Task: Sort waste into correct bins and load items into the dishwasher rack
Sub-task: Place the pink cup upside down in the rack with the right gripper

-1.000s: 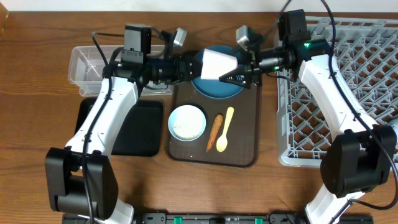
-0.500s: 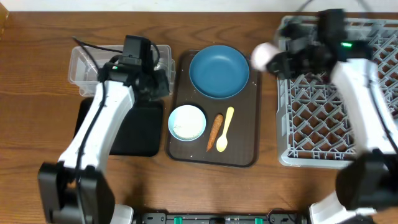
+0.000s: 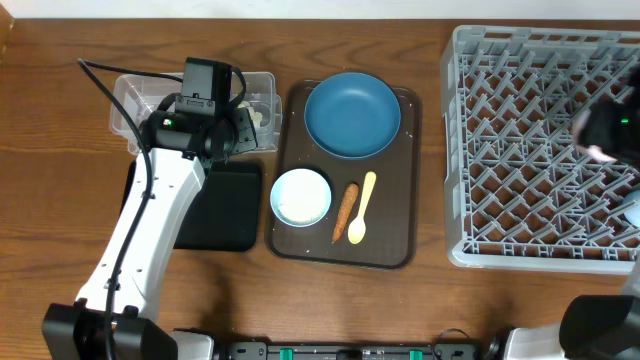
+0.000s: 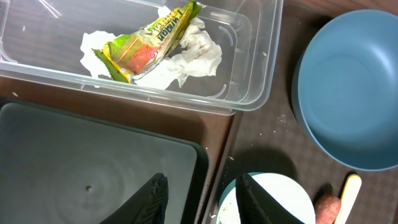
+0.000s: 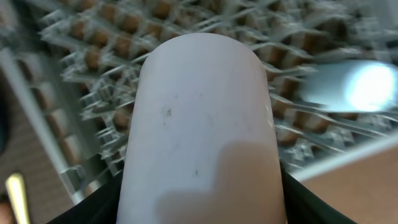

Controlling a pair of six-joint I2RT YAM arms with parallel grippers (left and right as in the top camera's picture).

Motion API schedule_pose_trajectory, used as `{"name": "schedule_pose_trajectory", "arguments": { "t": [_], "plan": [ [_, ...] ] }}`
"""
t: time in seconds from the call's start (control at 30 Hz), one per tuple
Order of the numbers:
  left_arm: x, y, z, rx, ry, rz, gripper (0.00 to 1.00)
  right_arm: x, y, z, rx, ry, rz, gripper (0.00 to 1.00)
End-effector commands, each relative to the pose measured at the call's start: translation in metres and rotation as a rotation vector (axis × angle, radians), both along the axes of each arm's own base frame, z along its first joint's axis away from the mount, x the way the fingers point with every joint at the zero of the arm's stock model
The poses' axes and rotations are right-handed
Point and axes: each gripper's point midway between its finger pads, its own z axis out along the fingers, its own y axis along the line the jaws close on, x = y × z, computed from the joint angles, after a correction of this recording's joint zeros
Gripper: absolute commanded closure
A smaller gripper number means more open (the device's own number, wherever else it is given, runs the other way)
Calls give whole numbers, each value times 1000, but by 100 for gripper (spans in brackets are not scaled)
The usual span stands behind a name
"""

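Within the last second the right pincer has swung away from the blue plate and out over the dishwasher rack, pinching the pink cup (blurred, probably mid-move), so racking looks imminent. The left pincer, spread and empty, has pulled back beside the clear tub, where the wrapper and tissue lie. The bowl, spoon and carrot stick are still to be done.

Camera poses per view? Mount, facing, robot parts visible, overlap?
Overhead: above the table, straight down; left arm shows, right arm blurred at right edge.
Left wrist: down at clear tub, black tray; own fingers at bottom.
Right wrist: down at dishwasher rack; pink cup between own fingers fills frame.
Shared: overhead and left wrist both see blue plate, white bowl.
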Motion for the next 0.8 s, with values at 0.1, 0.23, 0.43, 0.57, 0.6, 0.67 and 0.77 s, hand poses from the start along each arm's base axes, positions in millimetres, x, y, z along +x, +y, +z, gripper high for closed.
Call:
{"name": "schedule_pose_trajectory", "arguments": {
  "t": [0.1, 0.23, 0.43, 0.57, 0.6, 0.67, 0.77],
  "plan": [
    [2, 6, 3, 25, -9, 9, 61, -23, -51, -10, -26, 102, -171, 99],
    [2, 6, 3, 26, -5, 9, 62, -33, -63, -47, 34, 242, -207, 99],
    [-1, 6, 2, 27, 4, 9, 61, -34, -71, -96, 113, 388, -220, 99],
    [-1, 6, 2, 27, 4, 9, 61, -34, -71, -122, 148, 459, -216, 99],
    [-1, 6, 2, 27, 4, 9, 61, -34, -71, -126, 155, 473, -215, 99],
    [-1, 6, 1, 28, 5, 9, 61, -35, -71, -134, 165, 494, -213, 99],
    [-1, 6, 1, 28, 5, 9, 61, -34, -71, -140, 172, 508, -213, 96]
  ]
}}
